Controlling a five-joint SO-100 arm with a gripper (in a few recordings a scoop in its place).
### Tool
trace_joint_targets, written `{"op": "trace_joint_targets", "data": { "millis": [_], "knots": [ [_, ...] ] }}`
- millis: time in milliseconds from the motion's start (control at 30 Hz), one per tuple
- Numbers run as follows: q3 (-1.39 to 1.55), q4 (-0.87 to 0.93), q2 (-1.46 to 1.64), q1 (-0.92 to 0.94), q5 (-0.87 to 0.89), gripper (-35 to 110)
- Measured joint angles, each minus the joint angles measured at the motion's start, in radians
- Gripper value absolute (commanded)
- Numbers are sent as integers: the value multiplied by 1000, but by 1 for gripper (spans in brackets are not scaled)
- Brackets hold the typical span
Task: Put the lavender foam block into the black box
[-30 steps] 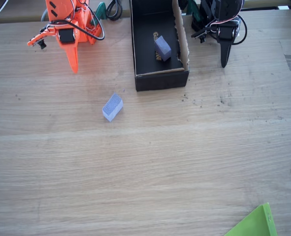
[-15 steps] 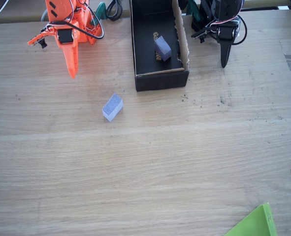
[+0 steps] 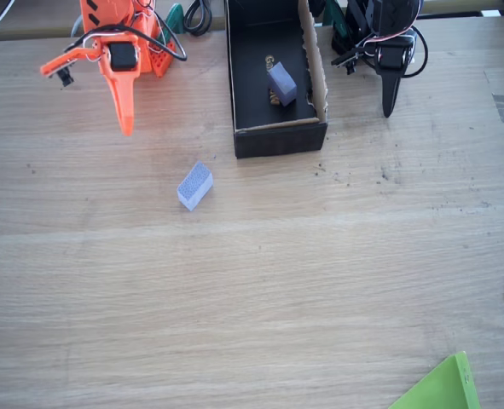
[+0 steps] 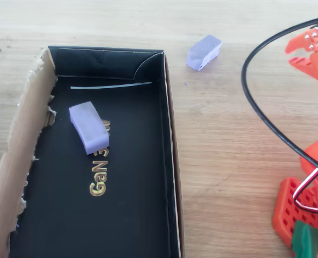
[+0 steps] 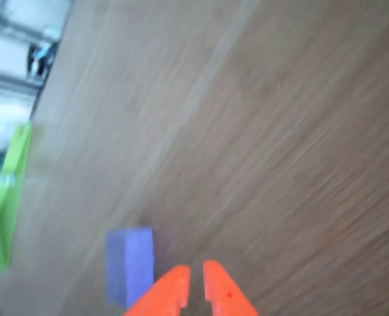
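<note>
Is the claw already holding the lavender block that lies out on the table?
No: in the fixed view the claw hangs apart from the lavender foam block, which lies alone on the table.

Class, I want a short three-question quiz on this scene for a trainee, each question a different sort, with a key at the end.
1. True or false: the lavender foam block on the bare table is inside the black box.
2. Multiple choice: what lies on the box floor? A) a second lavender block B) a green sheet C) nothing
3. Fill in: in the wrist view the orange gripper has its jaws nearly ____.

Key: 1 false, it lies on the wooden table outside the box; 2 A; 3 closed, holding nothing.
</note>
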Motion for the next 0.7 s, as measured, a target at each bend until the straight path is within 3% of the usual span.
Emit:
{"op": "trace_joint_targets", "data": {
  "millis": [167, 467, 700],
  "knots": [
    [-244, 46, -210, -26, 63, 0],
    [-1048, 428, -928, -48, 252, 0],
    [-1180, 440, -1169, -41, 261, 0]
  ]
}}
